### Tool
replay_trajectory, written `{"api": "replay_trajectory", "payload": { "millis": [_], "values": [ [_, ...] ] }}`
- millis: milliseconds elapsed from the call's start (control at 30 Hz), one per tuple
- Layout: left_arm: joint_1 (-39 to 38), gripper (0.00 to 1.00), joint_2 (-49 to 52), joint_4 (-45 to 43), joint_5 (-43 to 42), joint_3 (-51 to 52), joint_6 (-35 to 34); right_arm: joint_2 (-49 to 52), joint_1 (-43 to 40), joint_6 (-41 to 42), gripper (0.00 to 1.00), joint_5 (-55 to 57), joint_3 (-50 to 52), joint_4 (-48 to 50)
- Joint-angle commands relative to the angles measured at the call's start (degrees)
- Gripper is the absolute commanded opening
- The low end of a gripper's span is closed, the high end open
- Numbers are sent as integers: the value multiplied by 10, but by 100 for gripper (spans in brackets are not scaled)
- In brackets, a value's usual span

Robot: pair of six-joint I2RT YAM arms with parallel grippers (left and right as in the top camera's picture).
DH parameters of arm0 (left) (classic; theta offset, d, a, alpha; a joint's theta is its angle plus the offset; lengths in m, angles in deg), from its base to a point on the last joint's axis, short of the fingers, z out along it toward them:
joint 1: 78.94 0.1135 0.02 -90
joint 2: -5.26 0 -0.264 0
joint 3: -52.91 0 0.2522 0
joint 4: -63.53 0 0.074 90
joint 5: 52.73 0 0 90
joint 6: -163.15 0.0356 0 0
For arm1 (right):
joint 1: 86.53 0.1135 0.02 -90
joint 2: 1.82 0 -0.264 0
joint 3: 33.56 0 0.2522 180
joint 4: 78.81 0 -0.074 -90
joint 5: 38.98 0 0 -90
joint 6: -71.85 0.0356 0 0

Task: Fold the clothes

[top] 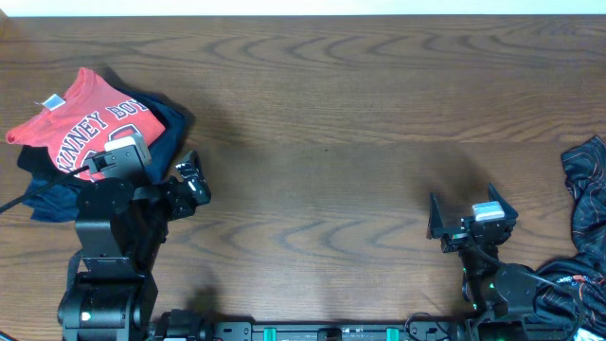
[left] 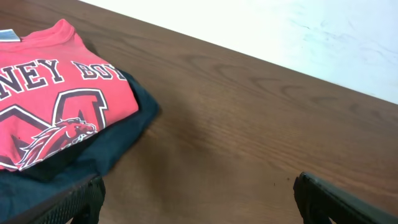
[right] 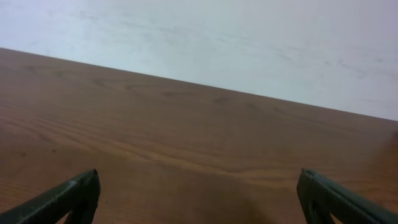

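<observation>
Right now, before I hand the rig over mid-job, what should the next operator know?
Left end effector: open, empty, over bare table just right of the red shirt.
Right end effector: open, empty, over bare table towards the right, near the front edge.
Clothes: the red shirt lies folded on top of dark pieces at the table's left. A crumpled dark pile sits at the right edge.
Done: the left-hand garments look folded and stacked.
Left: the dark pile, not yet folded. The right arm is nearest to it.
</observation>
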Motion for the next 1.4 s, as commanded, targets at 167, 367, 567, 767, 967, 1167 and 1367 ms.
{"api": "replay_trajectory", "payload": {
  "millis": [167, 367, 567, 767, 967, 1167, 1367],
  "values": [
    [0, 98, 0, 0, 6, 2, -1, -4, -5, 11, 99, -2, 0, -2],
    [0, 98, 0, 0, 6, 2, -1, -4, -5, 11, 99, -2, 0, -2],
    [-1, 98, -23, 17, 23, 2, 21, -4, -5, 11, 99, -2, 0, -2],
    [0, 98, -102, 48, 52, 65, 32, -4, -5, 11, 99, -2, 0, -2],
    [0, 98, -227, -16, 60, 235, 32, -4, -5, 11, 99, -2, 0, -2],
    [0, 98, -337, -176, 60, 396, 35, -4, -5, 11, 99, -2, 0, -2],
    [0, 98, -388, -319, 60, 489, 52, -4, -5, 11, 99, -2, 0, -2]
  ]
}}
